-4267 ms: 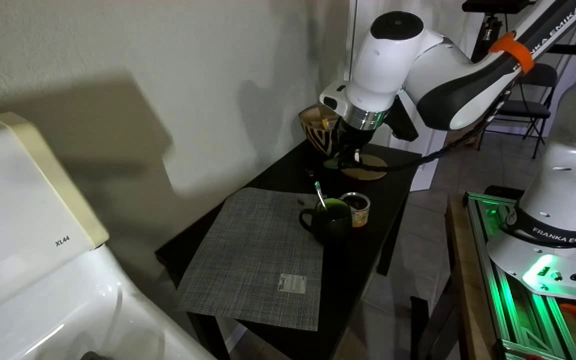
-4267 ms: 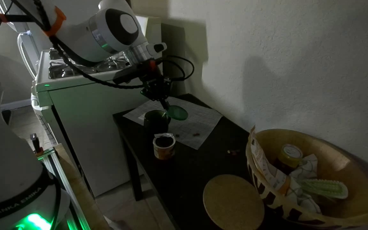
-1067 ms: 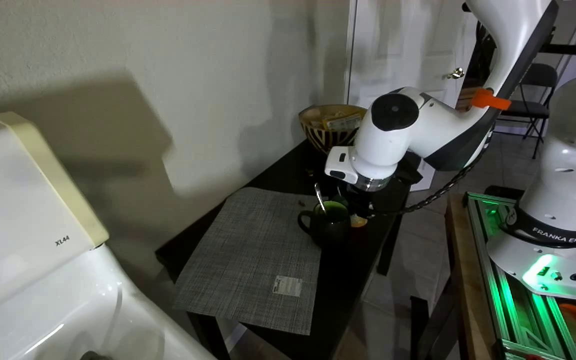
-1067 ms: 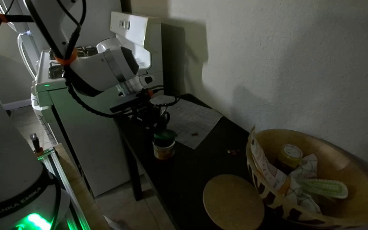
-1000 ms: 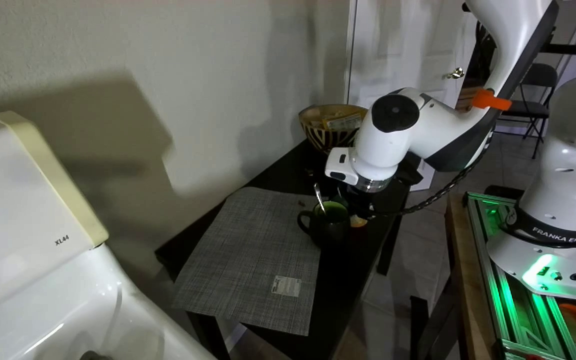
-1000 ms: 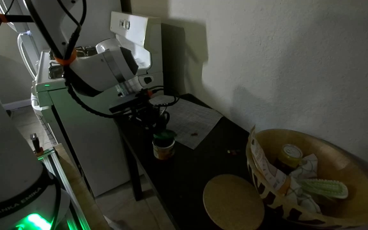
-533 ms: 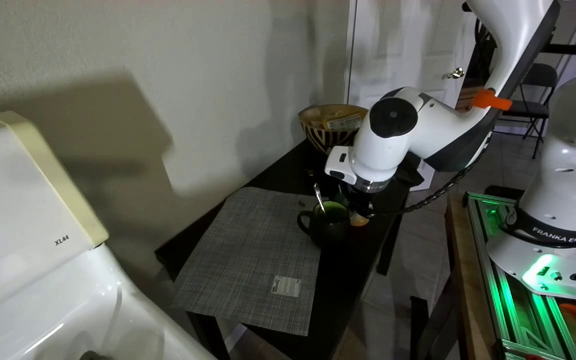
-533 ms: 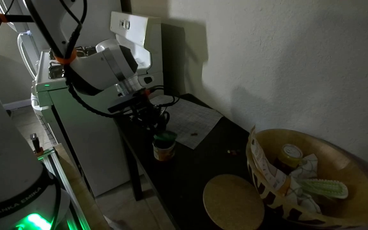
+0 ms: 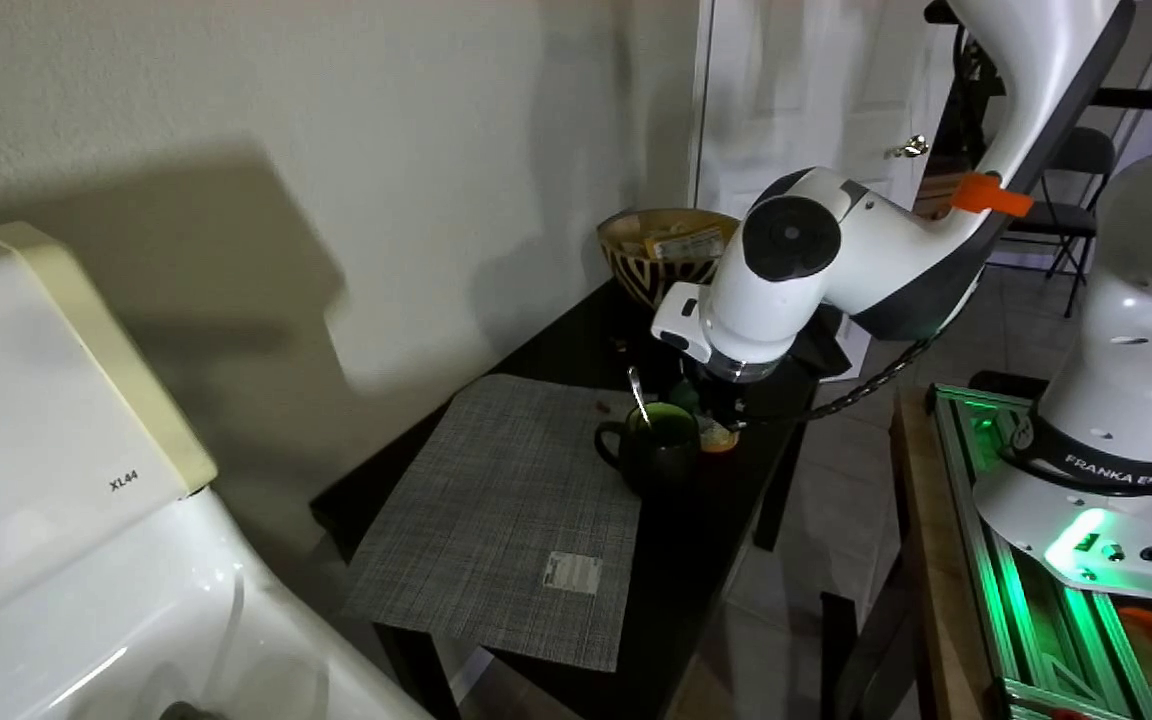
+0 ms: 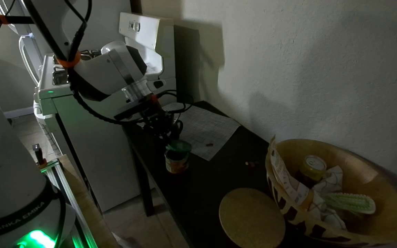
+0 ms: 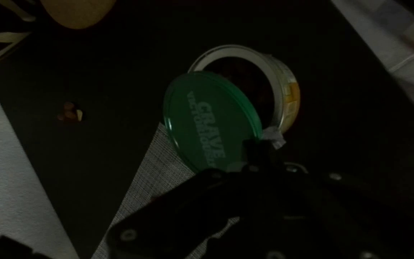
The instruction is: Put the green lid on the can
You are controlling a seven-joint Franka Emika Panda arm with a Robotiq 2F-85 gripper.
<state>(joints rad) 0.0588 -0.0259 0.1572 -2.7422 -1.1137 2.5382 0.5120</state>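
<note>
The green lid [image 11: 207,122] is a round disc with pale lettering. My gripper [image 11: 259,144] is shut on its edge, at the lower right in the wrist view. The open can [image 11: 289,95] stands upright behind the lid, with dark contents and a peeled foil tab at its rim. The lid covers part of the can's mouth, tilted and off-centre. In an exterior view, the lid [image 10: 179,146] is over the can's top [image 10: 177,166], below my gripper [image 10: 167,139]. I cannot tell whether they touch. Elsewhere, the can [image 9: 718,436] is partly hidden by the gripper.
A dark mug [image 9: 651,452] with a spoon stands right beside the can. A grey placemat [image 9: 506,520] lies on the black table. A round tan board [image 10: 252,217] and a large patterned basket [image 10: 388,193] are further along. Small brown bits [image 11: 71,112] lie near the wall.
Since about four seconds ago, my gripper has come down and carried the lid from above the mug side to over the can. In the last second it shifted only slightly, changing the lid's tilt.
</note>
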